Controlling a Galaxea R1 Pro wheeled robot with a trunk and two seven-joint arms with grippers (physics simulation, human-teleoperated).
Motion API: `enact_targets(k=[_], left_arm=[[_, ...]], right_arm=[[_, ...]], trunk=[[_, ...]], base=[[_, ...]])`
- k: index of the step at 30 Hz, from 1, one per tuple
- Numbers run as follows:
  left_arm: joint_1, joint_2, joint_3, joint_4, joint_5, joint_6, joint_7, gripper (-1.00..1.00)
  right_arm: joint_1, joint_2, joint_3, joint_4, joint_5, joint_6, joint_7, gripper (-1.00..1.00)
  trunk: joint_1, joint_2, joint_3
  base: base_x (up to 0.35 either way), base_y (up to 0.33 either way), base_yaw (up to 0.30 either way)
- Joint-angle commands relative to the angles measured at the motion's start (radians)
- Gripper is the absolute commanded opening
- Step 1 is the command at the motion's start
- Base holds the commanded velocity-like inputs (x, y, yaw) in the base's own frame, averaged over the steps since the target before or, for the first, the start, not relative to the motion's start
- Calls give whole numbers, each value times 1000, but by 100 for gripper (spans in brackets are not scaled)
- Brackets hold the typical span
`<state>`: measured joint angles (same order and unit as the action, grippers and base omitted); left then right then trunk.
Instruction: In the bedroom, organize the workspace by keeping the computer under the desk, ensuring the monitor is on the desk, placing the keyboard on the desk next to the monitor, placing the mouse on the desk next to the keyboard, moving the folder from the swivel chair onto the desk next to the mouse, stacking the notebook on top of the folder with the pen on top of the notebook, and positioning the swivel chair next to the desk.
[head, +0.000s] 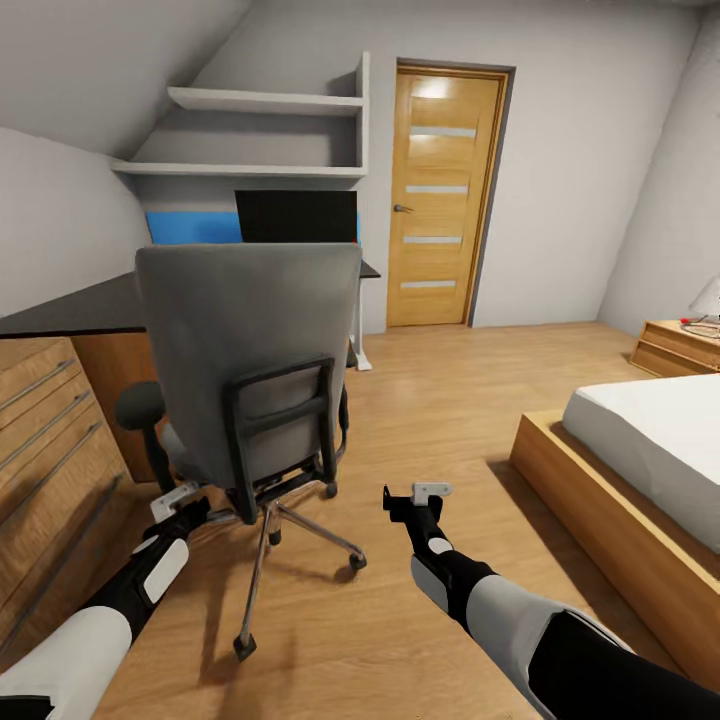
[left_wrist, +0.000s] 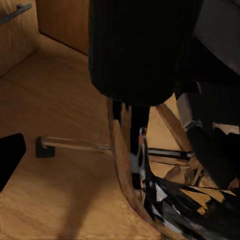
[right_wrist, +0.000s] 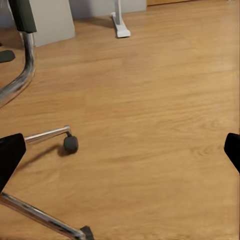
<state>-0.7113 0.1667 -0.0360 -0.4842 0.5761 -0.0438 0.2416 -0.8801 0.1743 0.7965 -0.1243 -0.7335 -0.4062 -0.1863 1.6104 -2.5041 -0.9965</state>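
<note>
At the far left of my head view I have a light-wood drawer unit (head: 45, 440) with long metal handles running along the edge of the frame, and my left arm comes up from the lower left corner. My left gripper (head: 178, 497) sits low beside the swivel chair (head: 250, 340), just by its left armrest (head: 140, 405); from the head view I cannot tell how its jaws stand, and in the left wrist view only one dark fingertip (left_wrist: 10, 157) shows at the frame's edge, so I cannot tell whether that claw is open or closed. That wrist view looks close at the chair's black left armrest (left_wrist: 140, 50) and along a chrome leg (left_wrist: 75, 145). The chair fills the centre left of the head view, its tall grey back toward me, chrome base on the wood floor (head: 420, 400). Behind it, in the upper centre, the desk (head: 368, 268) carries the monitor (head: 297, 216) in front of its blue back panel (head: 190, 227). Right of centre, my right gripper (head: 415, 492) hangs over bare floor, apart from the chair; in the right wrist view its two dark fingertips (right_wrist: 10, 155) stand wide at opposite edges, so this claw is spread open and holds nothing. Further right are the wooden door (head: 440, 195) and, at the right edge, the low bed (head: 640, 470).
</note>
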Motion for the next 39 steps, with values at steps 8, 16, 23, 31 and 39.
enact_targets(k=[8, 16, 23, 31, 39], left_arm=[[0, 3, -3, 1, 10, -4, 3, 100], [0, 26, -2, 5, 11, -2, 0, 100], [0, 28, -2, 7, 11, -2, 0, 100], [0, 28, -2, 7, 10, -3, 0, 100], [0, 26, -4, 7, 10, -2, -4, 100]], right_arm=[[0, 0, 12, 0, -4, -2, -5, 100], [0, 0, 14, 0, -4, -2, -6, 100], [0, 0, 15, -1, -4, -2, -8, 100], [0, 0, 15, -2, -4, -2, -26, 100], [0, 0, 15, -1, -3, -2, -26, 100]], trunk=[[-1, -1, -1], [-1, -1, -1], [-1, -1, -1], [-1, -1, -1], [-1, -1, -1]], base=[[-267, 74, 0], [-23, 13, 4], [-1, 0, 106], [34, 0, 206], [185, 0, 58]])
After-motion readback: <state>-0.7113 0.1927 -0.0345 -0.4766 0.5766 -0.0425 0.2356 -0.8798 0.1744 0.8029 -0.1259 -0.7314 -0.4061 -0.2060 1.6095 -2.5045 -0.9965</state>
